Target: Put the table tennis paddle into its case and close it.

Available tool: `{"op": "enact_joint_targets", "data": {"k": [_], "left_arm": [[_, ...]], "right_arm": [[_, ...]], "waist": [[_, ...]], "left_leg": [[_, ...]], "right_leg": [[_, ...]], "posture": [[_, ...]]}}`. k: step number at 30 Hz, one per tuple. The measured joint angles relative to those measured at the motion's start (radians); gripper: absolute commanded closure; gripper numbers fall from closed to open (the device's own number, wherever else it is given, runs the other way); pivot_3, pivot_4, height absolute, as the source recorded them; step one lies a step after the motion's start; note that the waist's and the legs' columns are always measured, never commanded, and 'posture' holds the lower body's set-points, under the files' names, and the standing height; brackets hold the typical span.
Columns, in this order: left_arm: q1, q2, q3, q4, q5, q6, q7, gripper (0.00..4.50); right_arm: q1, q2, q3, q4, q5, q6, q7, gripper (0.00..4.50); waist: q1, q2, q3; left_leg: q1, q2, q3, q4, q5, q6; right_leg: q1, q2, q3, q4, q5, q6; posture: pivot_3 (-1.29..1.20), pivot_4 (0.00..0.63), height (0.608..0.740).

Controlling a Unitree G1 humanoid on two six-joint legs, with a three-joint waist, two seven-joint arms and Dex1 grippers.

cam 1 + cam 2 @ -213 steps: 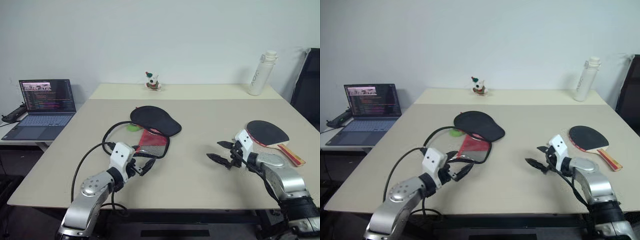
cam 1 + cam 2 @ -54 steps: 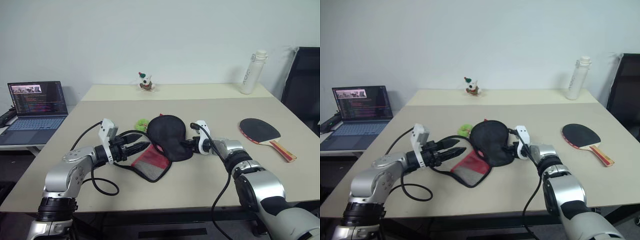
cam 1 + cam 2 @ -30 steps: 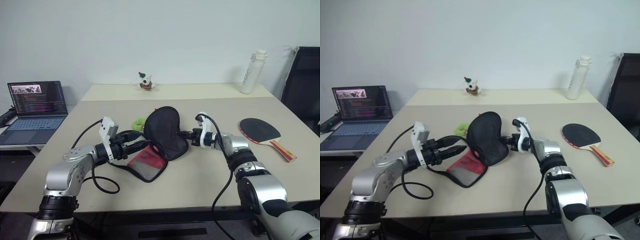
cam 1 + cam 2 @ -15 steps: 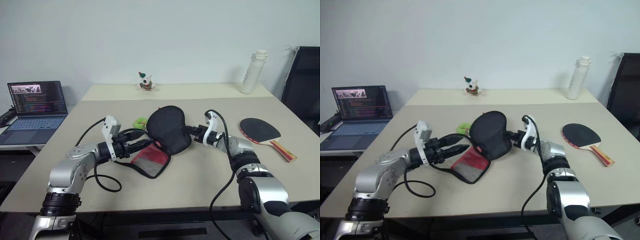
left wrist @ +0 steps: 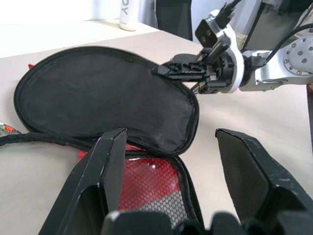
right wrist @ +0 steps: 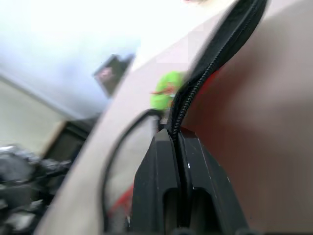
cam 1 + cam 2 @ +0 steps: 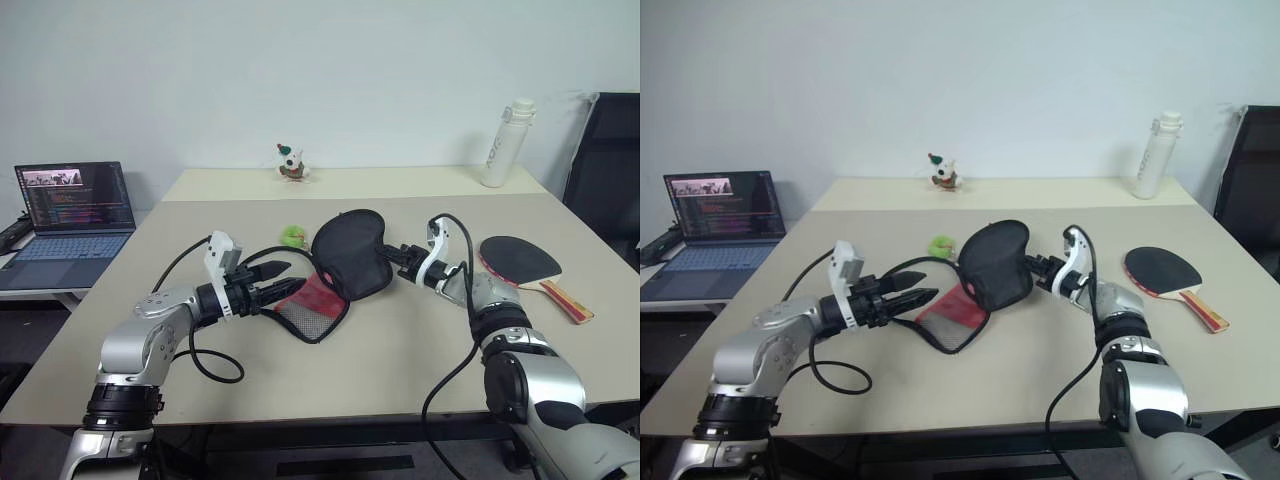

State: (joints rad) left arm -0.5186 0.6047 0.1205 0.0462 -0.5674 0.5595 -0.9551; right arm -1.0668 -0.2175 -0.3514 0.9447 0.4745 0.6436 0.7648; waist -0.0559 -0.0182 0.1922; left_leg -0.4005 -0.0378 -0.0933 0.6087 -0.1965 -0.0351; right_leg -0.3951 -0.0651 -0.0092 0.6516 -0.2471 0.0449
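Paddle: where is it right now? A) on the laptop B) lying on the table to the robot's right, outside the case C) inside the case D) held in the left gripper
B. The table tennis paddle lies flat on the table beyond the right gripper, which is shut on the case flap's edge; the case is open, nothing inside.

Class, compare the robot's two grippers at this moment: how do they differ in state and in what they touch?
The right gripper is shut on the case, pinching the edge of its raised black flap; the left gripper is open and holds nothing. The right gripper lifts that flap off the table; the left gripper hovers beside the red mesh half. Both point level, toward each other.
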Motion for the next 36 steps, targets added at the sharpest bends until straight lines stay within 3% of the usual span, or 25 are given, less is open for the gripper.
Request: {"op": "enact_joint_targets", "data": {"k": [4,15,25,36], "left_arm": [[-0.008,-0.003,0.0,0.006,0.0,0.0,-0.006,1.36],[-0.033,-0.021,-0.007,0.033,0.008,-0.012,-0.013,1.36],[-0.047,-0.043,-0.029,0.06,0.028,-0.028,-0.018,1.36],[-0.077,-0.063,-0.039,0.086,0.042,-0.049,-0.019,1.36]], "right_arm": [[0.028,0.002,-0.006,-0.078,0.04,0.041,0.009,4.46],[0.091,-0.016,-0.101,-0.089,0.056,-0.064,-0.253,4.46],[0.335,0.063,-0.1,-0.419,0.08,-0.01,-0.446,4.46],[0.418,0.11,-0.096,-0.593,0.095,-0.029,-0.648,4.46]], "waist": [[0.001,0.0,0.0],[0.003,0.0,0.0],[0.003,0.0,0.0],[0.007,0.0,0.0]], "left_leg": [[0.0,0.0,0.0,0.0,0.0,0.0],[0.0,0.0,0.001,0.0,0.0,0.0],[0.0,0.0,0.002,0.001,0.0,0.0],[0.0,0.0,0.002,0.001,0.0,0.0]], "right_leg": [[0.0,0.0,0.0,0.0,0.0,0.0],[0.0,0.0,0.001,0.0,0.0,0.0],[-0.002,0.0,0.002,0.005,0.0,0.0],[-0.003,0.0,0.002,0.007,0.0,0.0]], "posture": [[0.0,0.15,0.74],[0.0,0.15,0.74],[0.0,0.15,0.74],[0.0,0.15,0.74]]}}
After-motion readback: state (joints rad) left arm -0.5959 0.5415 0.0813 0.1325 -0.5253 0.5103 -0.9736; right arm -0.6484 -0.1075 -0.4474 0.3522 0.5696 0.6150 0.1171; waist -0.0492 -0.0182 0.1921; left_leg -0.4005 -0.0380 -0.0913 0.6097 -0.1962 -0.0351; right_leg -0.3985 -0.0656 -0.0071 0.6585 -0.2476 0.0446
